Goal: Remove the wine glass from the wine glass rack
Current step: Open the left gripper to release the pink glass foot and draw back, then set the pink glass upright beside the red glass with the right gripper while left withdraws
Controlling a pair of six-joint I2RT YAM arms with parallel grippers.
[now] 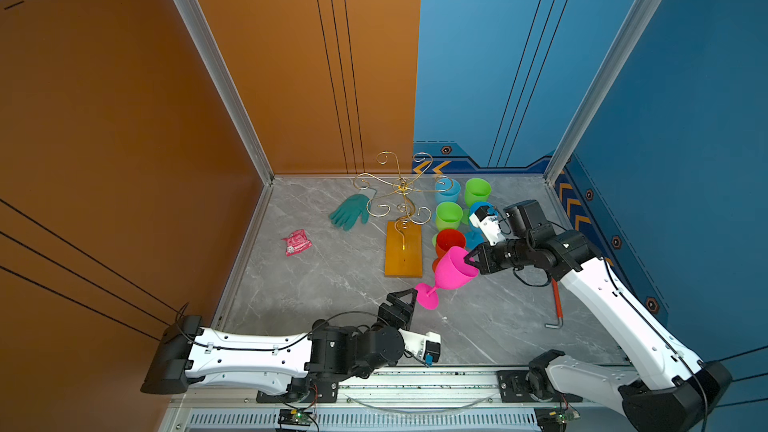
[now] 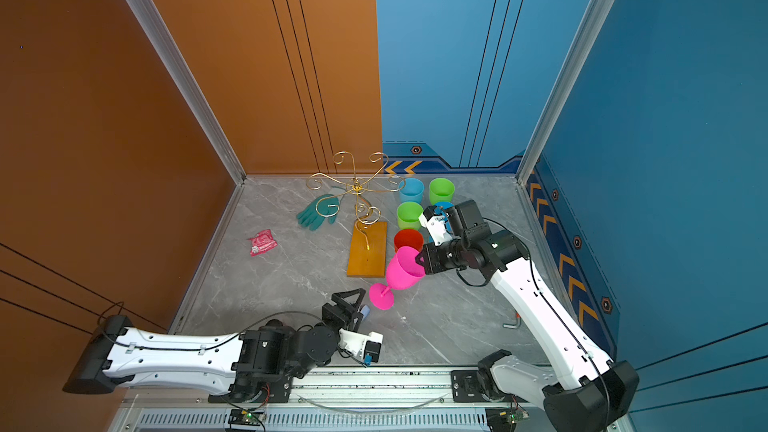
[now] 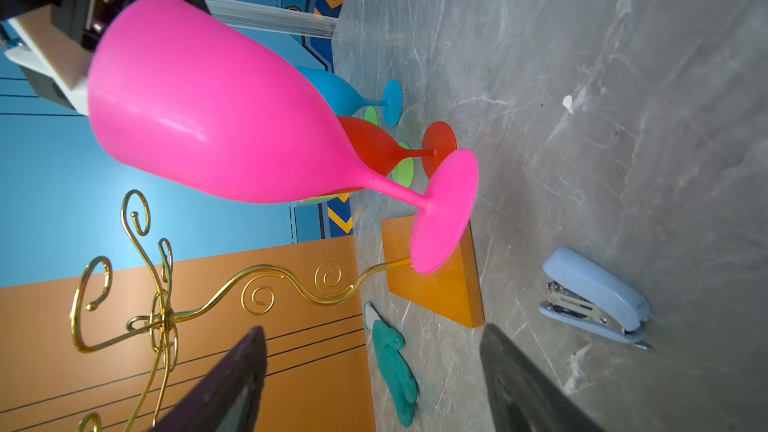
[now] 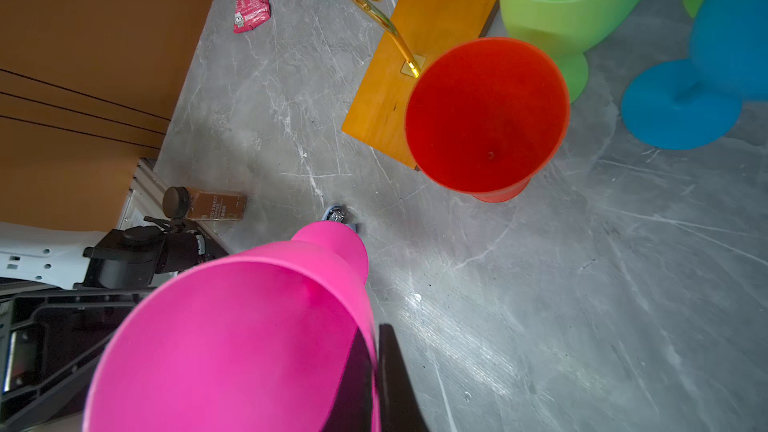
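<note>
The pink wine glass (image 1: 453,270) (image 2: 401,272) hangs tilted in the air just right of the wine glass rack's wooden base (image 1: 403,253). My right gripper (image 1: 468,260) (image 4: 376,334) is shut on its rim, one finger inside the bowl and one outside. The glass's foot (image 1: 428,297) points toward my left gripper (image 1: 405,293) (image 3: 372,328), which stands open close beside the foot with nothing between its fingers. The rack's gold wire arms (image 1: 402,189) (image 3: 166,317) carry nothing.
Blue (image 1: 447,189), green (image 1: 478,191) (image 1: 449,214) and red (image 1: 451,239) glasses stand upright right of the rack. A teal glove (image 1: 351,210) and red packet (image 1: 296,241) lie left. A blue stapler (image 3: 594,297), a red-handled hex key (image 1: 557,305) and a brown bottle (image 4: 208,203) are nearer the front.
</note>
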